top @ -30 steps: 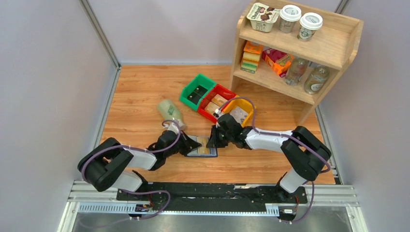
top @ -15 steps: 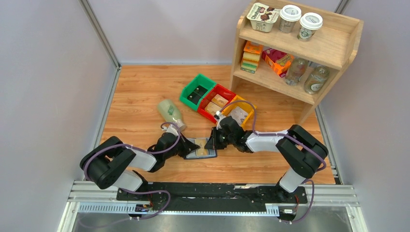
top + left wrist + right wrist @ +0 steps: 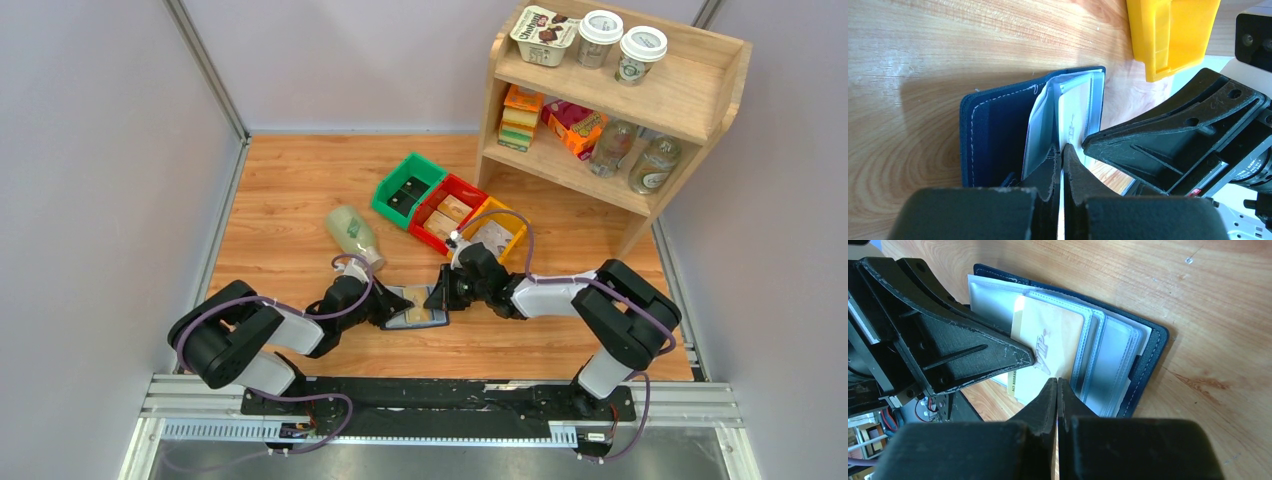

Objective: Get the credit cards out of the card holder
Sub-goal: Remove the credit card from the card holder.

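**Both grippers closed at the open holder's edges**

The holder [image 3: 993, 140] lies open and flat on the table [image 3: 290, 180], close to the table's front edge, between the two arms. The left gripper [image 3: 1062, 152] reaches it from the left. Its fingers are pressed together at the edge of the clear sleeves [image 3: 1040, 130], one of which stands lifted off the navy cover. The right gripper [image 3: 1057, 382] reaches it from the right, also closed, with its tips at the free edge of a cream card [image 3: 1048, 330] that sticks part way out of a sleeve. Whether either gripper actually nips a card or a sleeve cannot be told. The two sets of fingertips sit just beside each other over the holder, with very little room between them.

Behind the holder to the right, the yellow bin [image 3: 493, 232] is near. Behind it to the left, a bottle [image 3: 352, 235] lies on its side, also near. Bare wood shows in front of the holder as far as the table edge, and more of it well behind, past the bottle.
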You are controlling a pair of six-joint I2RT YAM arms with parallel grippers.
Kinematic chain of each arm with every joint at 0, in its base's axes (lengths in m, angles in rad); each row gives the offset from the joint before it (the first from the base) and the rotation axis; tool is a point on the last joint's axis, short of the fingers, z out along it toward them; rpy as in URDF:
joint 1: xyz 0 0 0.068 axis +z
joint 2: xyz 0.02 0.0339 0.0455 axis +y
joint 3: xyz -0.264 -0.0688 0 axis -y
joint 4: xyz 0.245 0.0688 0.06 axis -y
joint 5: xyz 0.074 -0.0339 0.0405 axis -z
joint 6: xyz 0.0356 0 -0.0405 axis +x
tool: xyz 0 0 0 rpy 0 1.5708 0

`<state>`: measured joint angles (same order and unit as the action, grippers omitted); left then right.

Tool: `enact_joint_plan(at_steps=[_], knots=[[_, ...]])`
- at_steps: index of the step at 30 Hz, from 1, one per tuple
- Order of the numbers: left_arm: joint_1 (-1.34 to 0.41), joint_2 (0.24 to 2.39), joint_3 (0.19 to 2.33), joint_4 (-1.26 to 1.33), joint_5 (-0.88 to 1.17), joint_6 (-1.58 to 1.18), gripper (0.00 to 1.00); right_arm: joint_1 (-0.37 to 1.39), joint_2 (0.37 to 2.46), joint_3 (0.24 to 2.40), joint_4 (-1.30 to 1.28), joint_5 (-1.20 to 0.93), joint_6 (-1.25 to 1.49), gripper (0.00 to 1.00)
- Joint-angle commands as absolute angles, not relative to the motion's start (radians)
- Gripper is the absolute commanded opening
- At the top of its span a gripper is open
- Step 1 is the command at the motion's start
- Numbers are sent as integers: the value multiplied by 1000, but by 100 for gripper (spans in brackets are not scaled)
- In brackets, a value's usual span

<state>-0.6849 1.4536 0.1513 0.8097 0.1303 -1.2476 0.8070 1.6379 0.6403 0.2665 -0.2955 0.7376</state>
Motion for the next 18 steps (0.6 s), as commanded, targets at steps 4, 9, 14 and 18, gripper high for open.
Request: enact_joint_plan(at_steps=[4,9,14,18], knots=[[-687,1477,138,825,110,-1246,0,790,1651,581,103,-239,693,0],[-687,1488,140,834,113,-1247,0,788,1652,583,92,-241,684,0],[-687,1493,138,842,114,-1252,0,788,1666,588,69,-241,673,0],[-686,1491,127,865,112,-1258,1,784,1674,586,55,-241,670,0]])
